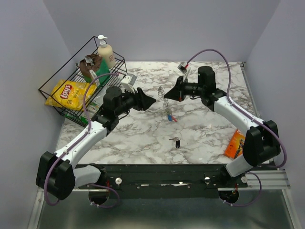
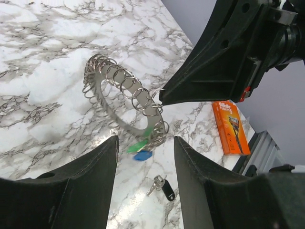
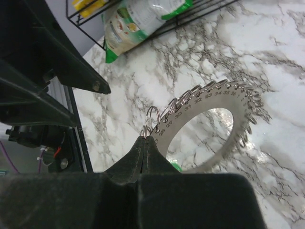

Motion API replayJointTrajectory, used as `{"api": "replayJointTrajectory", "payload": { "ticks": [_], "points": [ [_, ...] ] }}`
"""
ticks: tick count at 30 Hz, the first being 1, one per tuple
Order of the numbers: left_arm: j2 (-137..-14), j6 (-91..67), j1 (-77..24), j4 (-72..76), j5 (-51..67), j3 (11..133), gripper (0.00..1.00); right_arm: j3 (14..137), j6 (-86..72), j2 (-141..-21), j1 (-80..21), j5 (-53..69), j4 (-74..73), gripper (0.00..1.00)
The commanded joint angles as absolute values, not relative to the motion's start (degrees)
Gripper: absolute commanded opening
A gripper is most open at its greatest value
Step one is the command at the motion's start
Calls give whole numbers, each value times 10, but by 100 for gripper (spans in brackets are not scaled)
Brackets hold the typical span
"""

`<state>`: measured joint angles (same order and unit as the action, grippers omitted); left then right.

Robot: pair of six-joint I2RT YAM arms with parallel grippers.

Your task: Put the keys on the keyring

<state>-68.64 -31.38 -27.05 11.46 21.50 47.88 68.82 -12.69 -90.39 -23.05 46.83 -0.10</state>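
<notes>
Silvery keyring (image 3: 200, 101) shows numbers, apparently right-wrist only.

Looking like a robotics lab test cell, plain lilac-grey walls (image 1: 167, 28) boxing in a marble-look table (image 1: 205, 138), two arms (image 1: 86, 138) w/ purple cables (image 1: 209, 51) sitting bolted to a black rail (image 1: 157, 174), wire basket (image 1: 114, 67) w/ snacks & soap sitting far-left.

The top camera is looking down from behind at the whole table (image 1: 143, 136). Both wrist cameras are looking from very near, facing each other, sharing the keyring (image 2: 125, 82).
</notes>
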Motion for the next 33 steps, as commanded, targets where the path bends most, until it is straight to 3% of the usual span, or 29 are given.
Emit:
{"api": "replayJointTrajectory", "payload": {
  "ticks": [1, 21, 33],
  "points": [
    [-654, -286, -268, 133, 271, 468, 56, 659, -110, -866, -245, 531, 73, 1],
    [-570, -328, -267, 293, 372, 406, 43, 536, -180, -755, -265, 605, 252, 1],
    [-577, -323, -267, 278, 346, 389, 41, 523, -218, -828, -265, 595, 321, 1]
  ]
}}
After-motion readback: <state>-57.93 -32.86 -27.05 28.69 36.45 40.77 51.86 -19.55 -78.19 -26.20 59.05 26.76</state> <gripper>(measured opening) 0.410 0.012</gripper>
